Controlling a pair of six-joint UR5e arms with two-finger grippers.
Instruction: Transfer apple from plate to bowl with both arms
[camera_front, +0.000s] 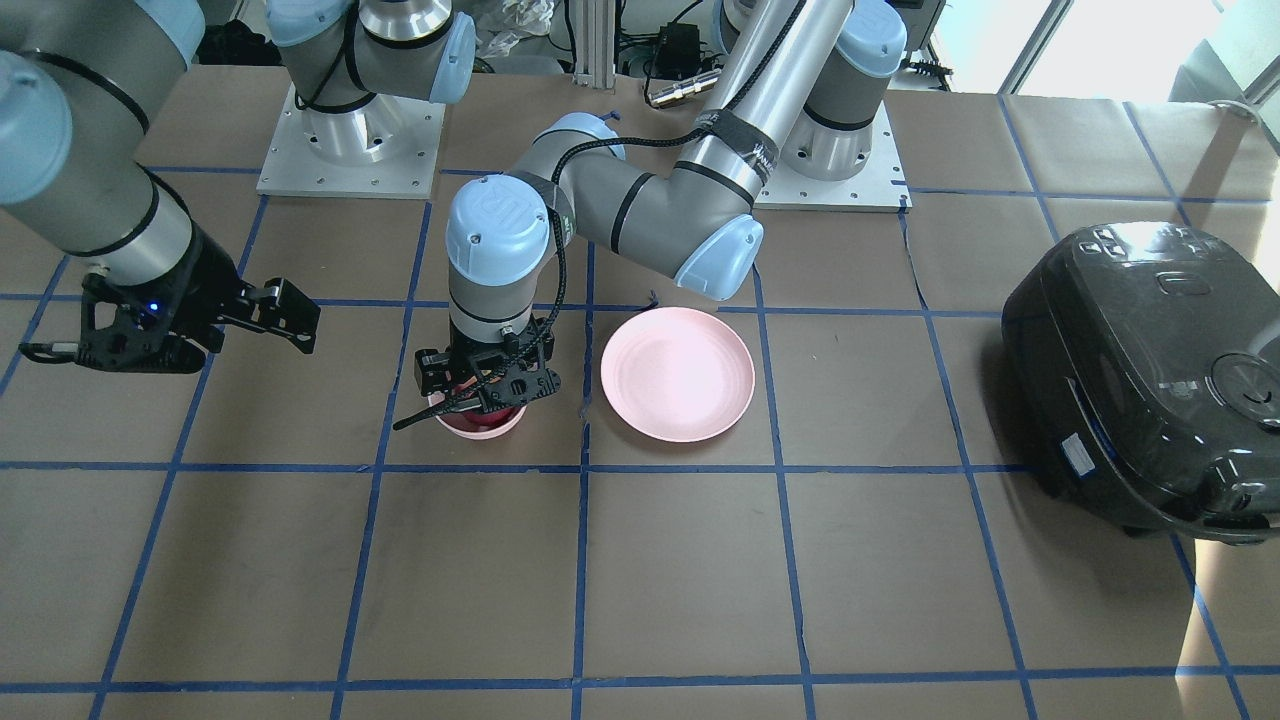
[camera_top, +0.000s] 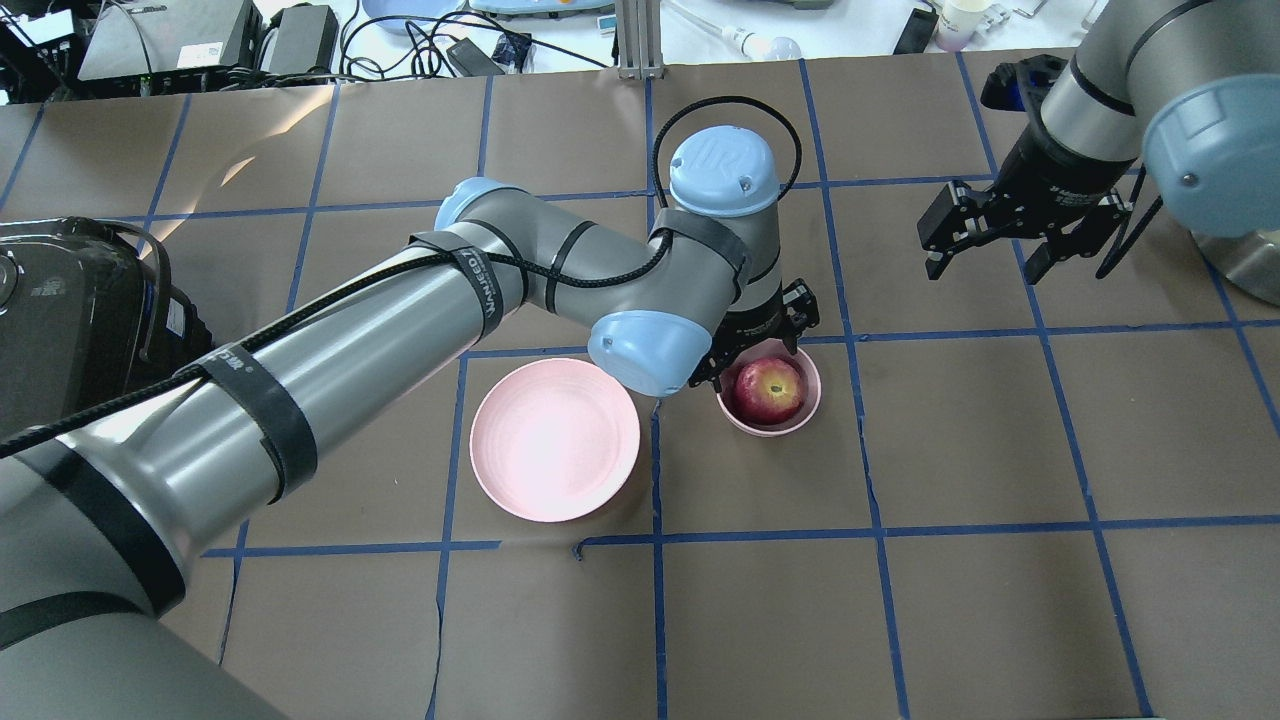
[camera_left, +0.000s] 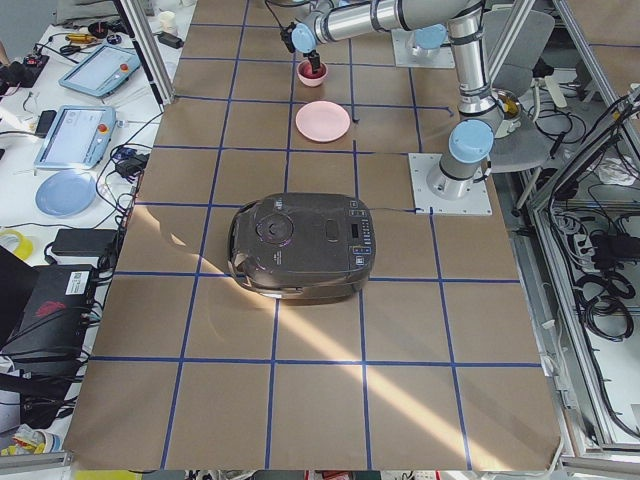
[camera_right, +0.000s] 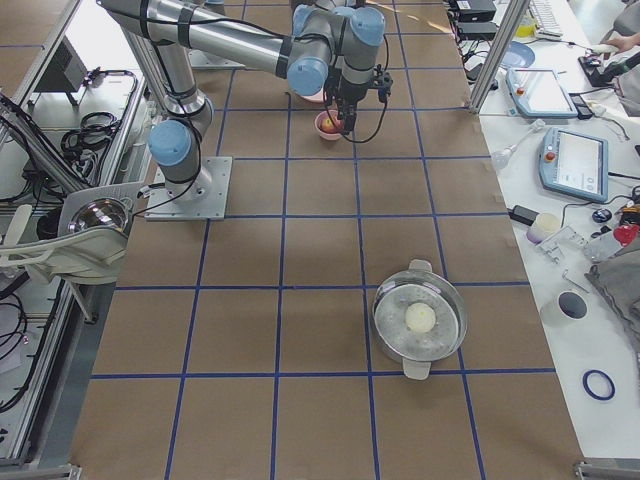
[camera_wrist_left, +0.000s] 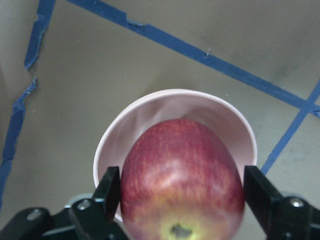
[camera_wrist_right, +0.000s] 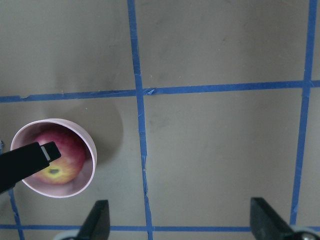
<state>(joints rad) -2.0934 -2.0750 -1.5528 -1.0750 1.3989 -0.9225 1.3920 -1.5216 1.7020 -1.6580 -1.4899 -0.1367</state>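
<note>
The red apple (camera_top: 770, 388) sits down inside the small pink bowl (camera_top: 805, 412), stem dimple up. My left gripper (camera_top: 755, 352) hangs straight over the bowl, and in the left wrist view its fingers (camera_wrist_left: 110, 190) show on both sides of the apple (camera_wrist_left: 182, 175), but it is open and holds nothing. The wide pink plate (camera_top: 555, 440) lies bare just left of the bowl. My right gripper (camera_top: 990, 255) hovers open and empty to the far right of the bowl. The bowl and apple also show in the right wrist view (camera_wrist_right: 60, 165).
A black rice cooker (camera_top: 60, 320) stands at the table's left end and shows in the front view (camera_front: 1150, 370). The left arm's elbow (camera_top: 640, 350) hangs over the plate's far edge. Blue tape lines grid the brown table.
</note>
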